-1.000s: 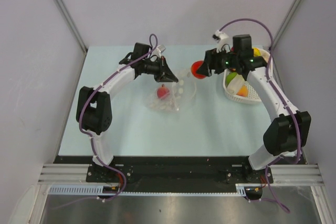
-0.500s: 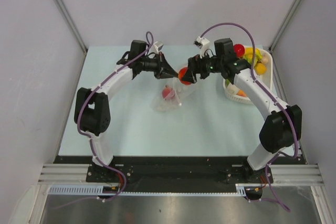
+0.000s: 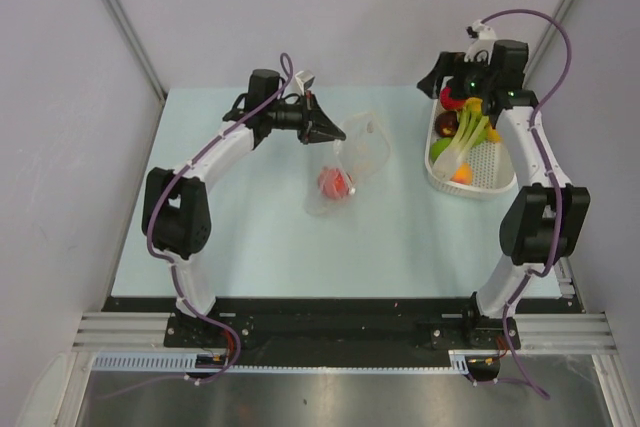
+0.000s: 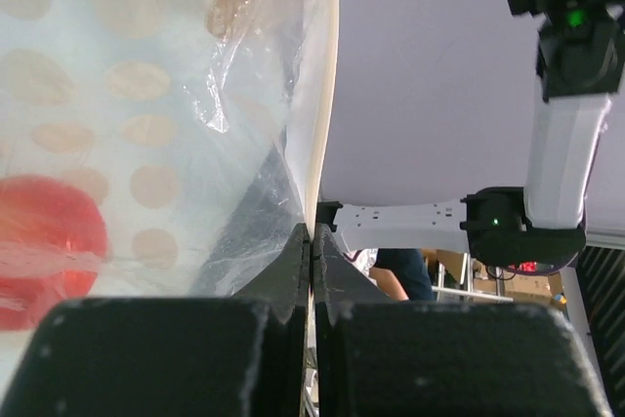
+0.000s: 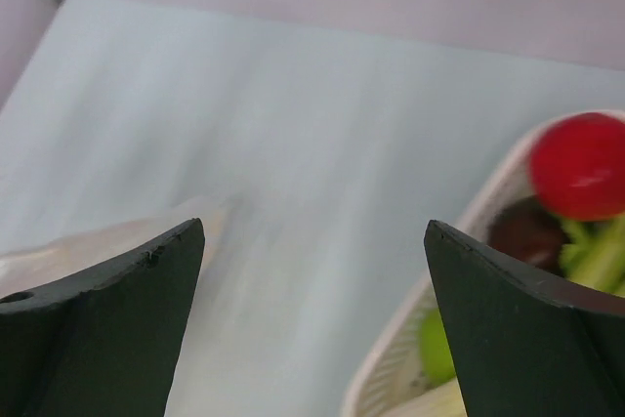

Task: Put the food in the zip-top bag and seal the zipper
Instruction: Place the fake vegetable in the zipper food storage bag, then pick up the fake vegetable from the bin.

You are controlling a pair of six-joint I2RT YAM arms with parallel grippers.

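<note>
On the pale blue table (image 3: 250, 237), between plain lilac-grey walls (image 3: 300, 7), my left gripper (image 4: 311, 231) is clamped tight on the whitish zipper strip (image 4: 322, 95) of the clear dotted zip-top bag (image 3: 358, 157). A glossy red toy fruit (image 3: 333, 183) lies inside. My right gripper (image 5: 312, 231), jaws wide and empty, has swung back from the bag mouth to over the white perforated basket (image 3: 480, 192); the red fruit it carried is gone.
</note>
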